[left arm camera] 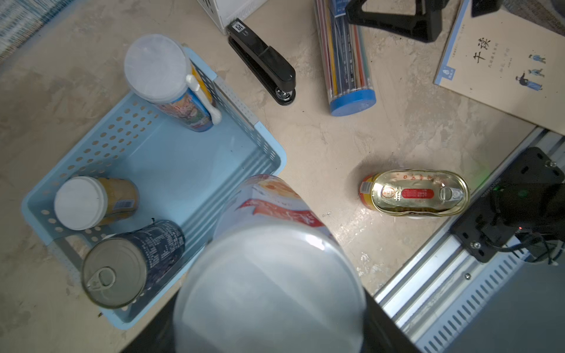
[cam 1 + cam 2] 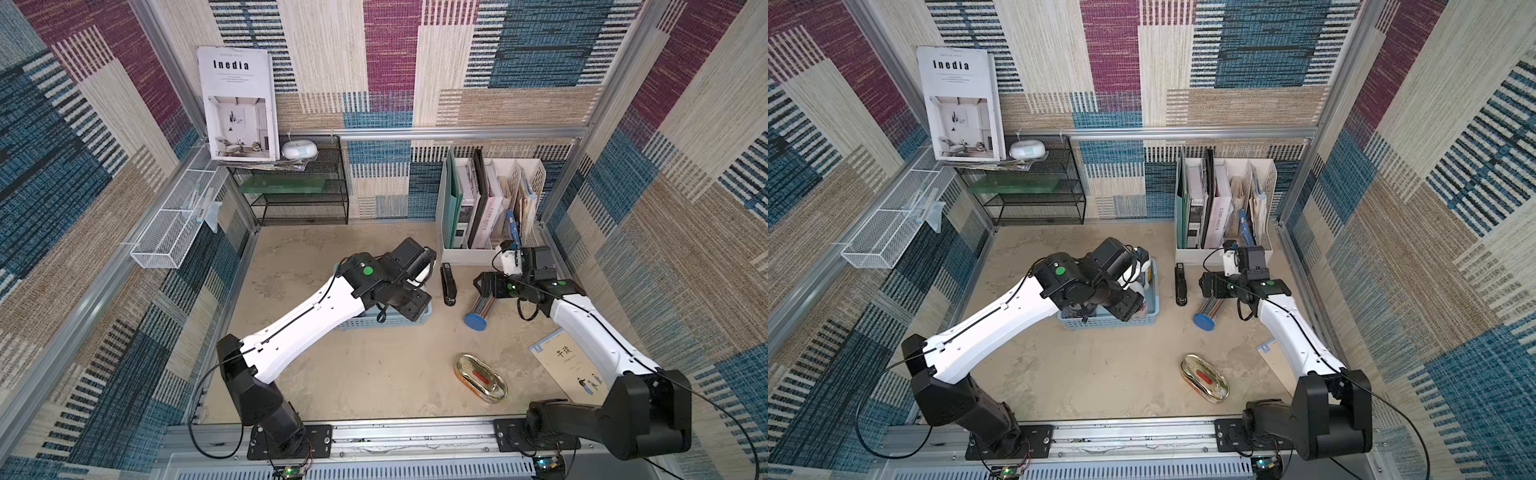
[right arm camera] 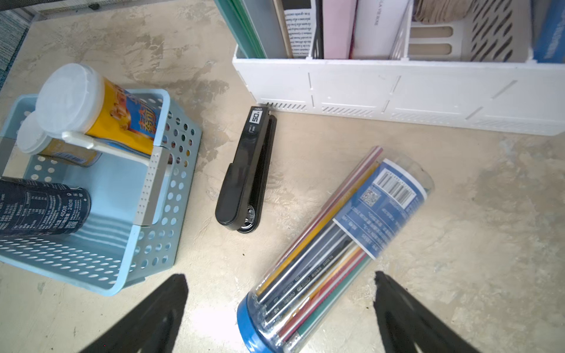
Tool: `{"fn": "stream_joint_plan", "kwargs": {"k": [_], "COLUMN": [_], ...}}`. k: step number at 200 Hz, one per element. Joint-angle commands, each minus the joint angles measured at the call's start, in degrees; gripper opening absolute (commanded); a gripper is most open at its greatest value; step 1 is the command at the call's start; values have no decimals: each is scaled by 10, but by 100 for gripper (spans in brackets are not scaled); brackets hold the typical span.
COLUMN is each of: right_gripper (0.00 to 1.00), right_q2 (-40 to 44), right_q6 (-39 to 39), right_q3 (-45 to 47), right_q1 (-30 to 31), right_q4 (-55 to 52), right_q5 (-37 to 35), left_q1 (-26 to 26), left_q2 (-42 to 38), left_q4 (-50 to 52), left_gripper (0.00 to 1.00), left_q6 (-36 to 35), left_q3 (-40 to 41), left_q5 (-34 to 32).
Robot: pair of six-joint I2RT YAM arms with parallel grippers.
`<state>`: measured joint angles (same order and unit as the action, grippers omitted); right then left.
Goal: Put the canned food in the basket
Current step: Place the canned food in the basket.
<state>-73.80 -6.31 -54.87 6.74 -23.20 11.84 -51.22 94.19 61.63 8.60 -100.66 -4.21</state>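
White-lidded can [image 1: 269, 275] filling the lower middle of the left wrist view, left gripper [image 1: 266, 327] pinching it over the rim of the blue basket [image 1: 263, 131]
Three more cans [image 1: 81, 203] are sitting in the basket at left, the gold oval tin [image 1: 419, 195] is lying out on the table [image 1: 321, 159] at right, and the right gripper [image 3: 278, 275] is hanging spread wide over the pencil tube [image 3: 336, 244].

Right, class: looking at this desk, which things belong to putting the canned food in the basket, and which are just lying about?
Job: blue basket; big red-labelled can; tall can with spoon; small white-lidded can; silver-topped tin; oval gold tin.
Lying about: black stapler; pencil tube; booklet; white file organizer.
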Motion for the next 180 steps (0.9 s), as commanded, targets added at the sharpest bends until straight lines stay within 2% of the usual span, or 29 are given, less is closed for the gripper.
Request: {"fn": "stream_joint_plan", "kwargs": {"k": [1, 40, 103, 180], "right_gripper": [99, 99, 99, 99], "right_q2": [-2, -2, 16, 45], "right_q6": [-8, -8, -19, -36], "right_q3": [-4, -7, -4, 38], "right_q1": [2, 2, 1, 6], "right_q4": [-1, -4, -14, -22], "right_q5": [3, 8, 24, 41], "left_q1": [8, 26, 83, 161], "left_q2": [3, 10, 22, 110], "left_q4": [-26, -29, -40, -93], "left_gripper": [35, 34, 32, 32], "left_q6": [9, 0, -13, -29], "left_q3": [1, 9, 21, 6], "left_q5": [-4, 4, -3, -9]}}
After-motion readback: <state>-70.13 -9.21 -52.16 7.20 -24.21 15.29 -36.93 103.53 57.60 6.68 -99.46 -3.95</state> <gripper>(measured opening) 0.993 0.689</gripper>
